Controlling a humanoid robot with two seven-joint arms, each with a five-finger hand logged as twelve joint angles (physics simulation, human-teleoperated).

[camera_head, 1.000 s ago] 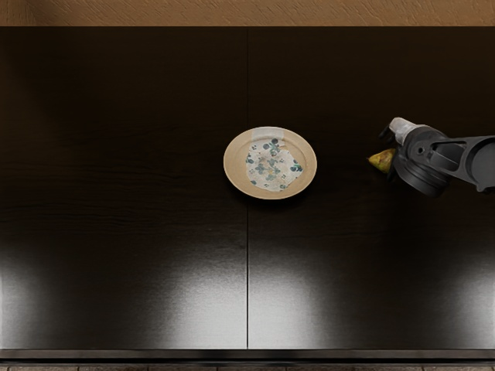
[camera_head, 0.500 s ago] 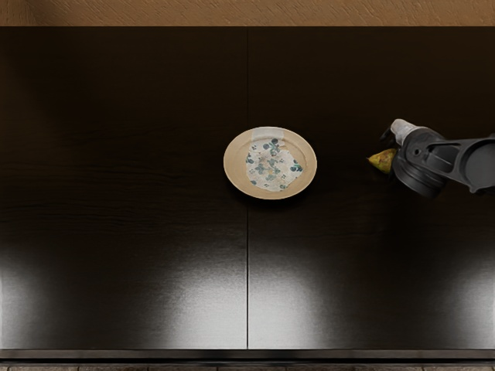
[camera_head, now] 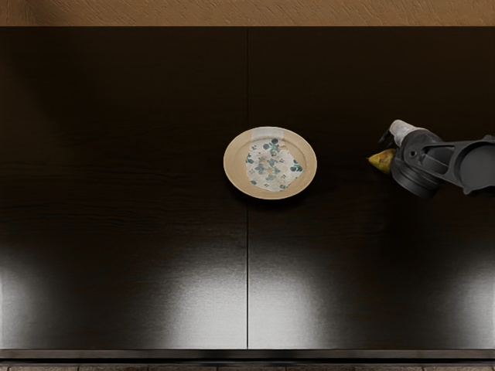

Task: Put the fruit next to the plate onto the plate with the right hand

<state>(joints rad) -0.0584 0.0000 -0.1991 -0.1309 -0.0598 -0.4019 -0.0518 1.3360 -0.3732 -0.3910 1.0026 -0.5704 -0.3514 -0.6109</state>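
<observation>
A tan plate (camera_head: pixel 235 171) with a blue-green speckled centre lies in the middle of the dark table. To its right, well apart from it, a small yellow-green fruit (camera_head: pixel 380 159) rests on the table. My right hand (camera_head: pixel 397 144) comes in from the right edge and sits directly over the fruit's right side. Its dark round wrist (camera_head: pixel 418 165) hides most of the hand and the rest of the fruit. Only the fruit's left tip shows. Nothing lies on the plate.
The dark table (camera_head: pixel 139 255) spans the whole view, with a seam running down its middle. A tan wall strip (camera_head: pixel 247 11) borders the far edge. The table's front edge runs along the bottom of the picture.
The right forearm has crept slightly left and the wrist has edged a little toward the fruit. The fruit and plate have not moved.
</observation>
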